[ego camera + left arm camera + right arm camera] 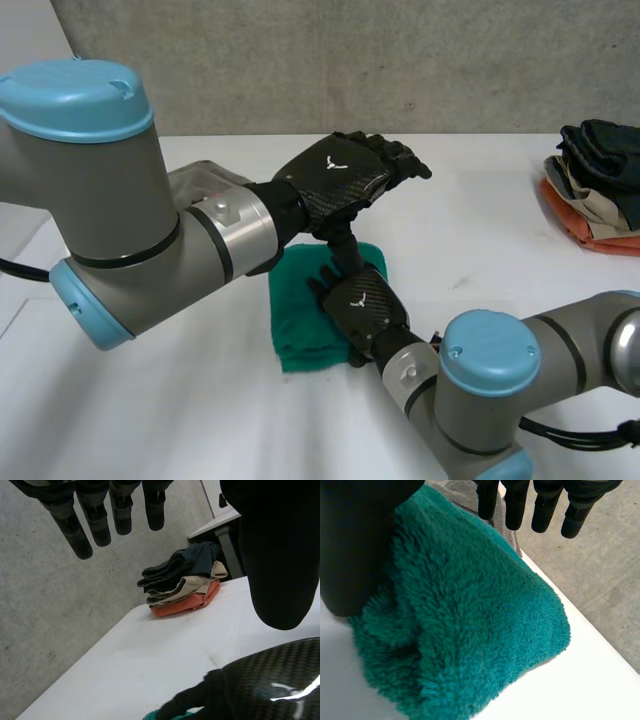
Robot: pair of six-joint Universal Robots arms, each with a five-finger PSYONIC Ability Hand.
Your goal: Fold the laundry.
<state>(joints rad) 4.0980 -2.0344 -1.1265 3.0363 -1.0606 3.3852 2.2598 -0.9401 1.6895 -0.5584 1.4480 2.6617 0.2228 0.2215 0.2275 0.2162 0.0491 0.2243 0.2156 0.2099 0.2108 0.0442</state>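
A green fluffy towel (310, 315) lies folded into a small thick square at the middle of the white table (150, 400). My right hand (358, 300) rests flat on the towel's right part, fingers straight; in the right wrist view the green towel (470, 630) lies under the palm with its folded layers showing, and the fingers (515, 505) reach over its far edge. My left hand (345, 170) hovers above the towel's far edge, open and holding nothing. In the left wrist view its fingers (95, 515) hang straight in the air, above my right hand (270, 680).
A stack of folded clothes (600, 185), dark on top, beige and orange below, sits at the table's far right edge; the same stack of clothes (182, 580) lies beyond my left hand's fingertips. A grey wall stands behind the table.
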